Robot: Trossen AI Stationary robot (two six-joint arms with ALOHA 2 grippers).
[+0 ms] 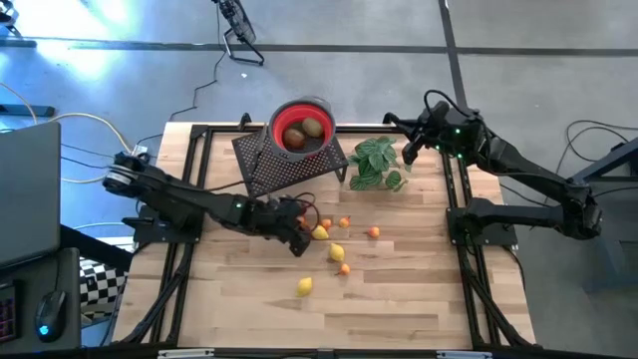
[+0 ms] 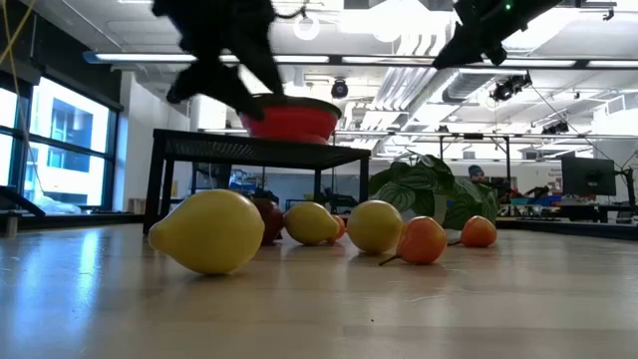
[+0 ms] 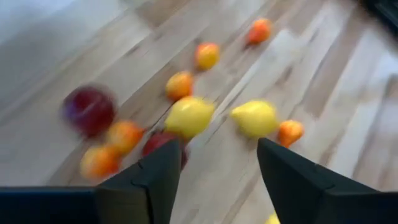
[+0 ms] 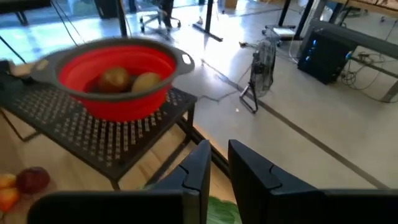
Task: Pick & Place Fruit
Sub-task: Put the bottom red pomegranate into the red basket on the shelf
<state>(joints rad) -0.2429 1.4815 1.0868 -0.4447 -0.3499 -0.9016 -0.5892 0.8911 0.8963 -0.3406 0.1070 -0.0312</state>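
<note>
High view: wooden table (image 1: 399, 299) with a scatter of small toy fruit near its middle. Left gripper (image 1: 295, 231) well above the left edge of that scatter, near a yellow lemon (image 1: 320, 232). Second lemon (image 1: 336, 252) a little nearer the front, third lemon (image 1: 304, 286) apart and closest to the front edge. Small orange balls (image 1: 373, 232) dotted among them. Behind the scatter, a black mesh stand (image 1: 289, 165) carrying a red bowl (image 1: 302, 128) with two brownish kiwi-like ovals (image 1: 313, 127) inside. Green leafy plant (image 1: 378, 163) just right of the stand.

Left wrist view: fingers (image 3: 149, 183) spread apart, nothing between them, lemons and a dark red fruit (image 3: 89, 110) lying on the wood beyond.

Right gripper (image 1: 408, 152) raised near the far-right corner, beside the plant. Right wrist view: fingers (image 4: 198, 167) nearly together with only a narrow gap, empty, aimed toward the bowl and stand.

Low view: lemons and orange balls resting on the tabletop, bowl on the stand behind.
</note>
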